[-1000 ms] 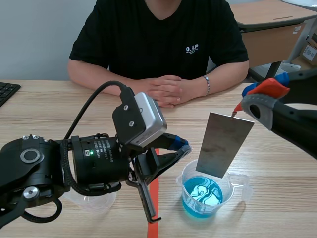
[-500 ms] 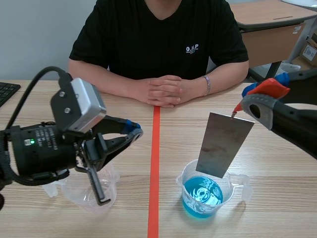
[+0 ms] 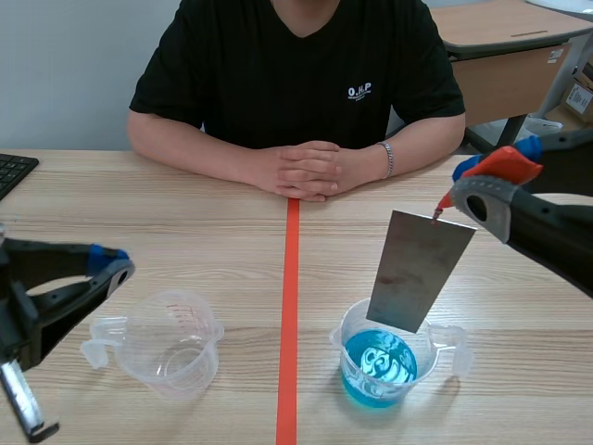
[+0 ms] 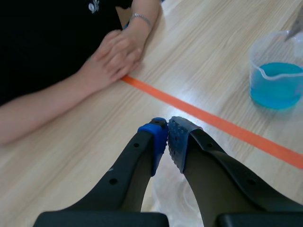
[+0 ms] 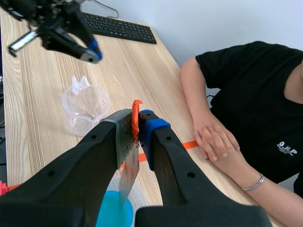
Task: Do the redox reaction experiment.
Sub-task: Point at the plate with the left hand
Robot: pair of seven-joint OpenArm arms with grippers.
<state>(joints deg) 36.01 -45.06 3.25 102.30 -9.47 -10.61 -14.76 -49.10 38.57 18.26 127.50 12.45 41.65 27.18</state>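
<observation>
Done: our right claw (image 5: 138, 122) grips the metal plate (image 3: 419, 271) over the beaker of blue liquid (image 3: 380, 366)
Left: we judge dipping remains; left claw (image 4: 167, 136) closed on nothing

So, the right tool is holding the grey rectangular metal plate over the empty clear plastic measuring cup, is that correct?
Not quite. The right tool holds the grey rectangular metal plate over the clear plastic measuring cup of blue liquid, not over the empty clear plastic measuring cup, which stands apart from it. The scene view shows this.
</observation>
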